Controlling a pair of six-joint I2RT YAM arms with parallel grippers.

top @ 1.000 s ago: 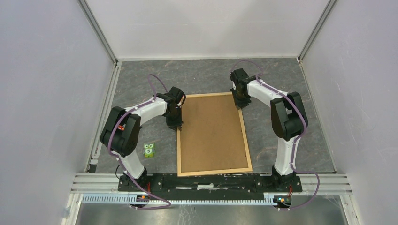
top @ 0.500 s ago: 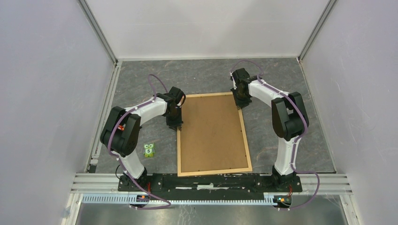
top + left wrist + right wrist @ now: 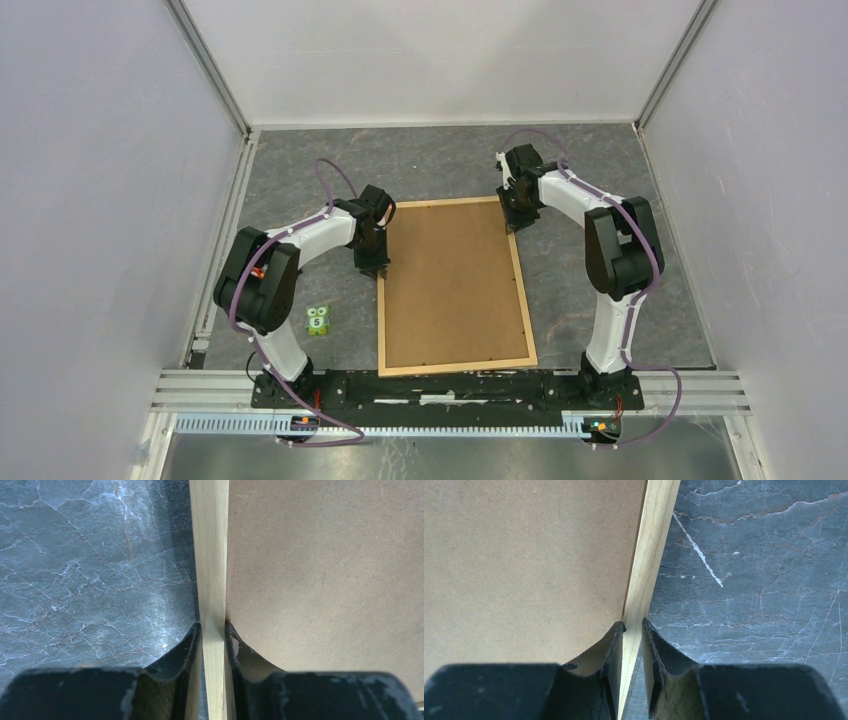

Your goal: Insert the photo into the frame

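Observation:
The frame (image 3: pixel 458 367), thin light wooden strips, lies flat on the grey marble table with a plain brown backing board (image 3: pixel 452 285) filling it. The photo is not in view. My left gripper (image 3: pixel 378 268) is shut on the frame's left strip (image 3: pixel 209 555), one finger on the table side and one over the board (image 3: pixel 325 570); the wrist view shows the jaws (image 3: pixel 213 630) pinching the strip. My right gripper (image 3: pixel 516 222) sits at the far right corner and is shut on the right strip (image 3: pixel 655 540), with its jaws (image 3: pixel 633 627) either side of it and the board (image 3: pixel 524 555) to the left.
A small green tag with the number 5 (image 3: pixel 318 320) lies on the table left of the frame, near the left arm. White enclosure walls stand on three sides. An aluminium rail (image 3: pixel 450 385) runs along the near edge behind the arm bases.
The right wrist has tilted slightly to the right, its fingers still at the frame's far right corner. The frame, board and left arm have not moved.

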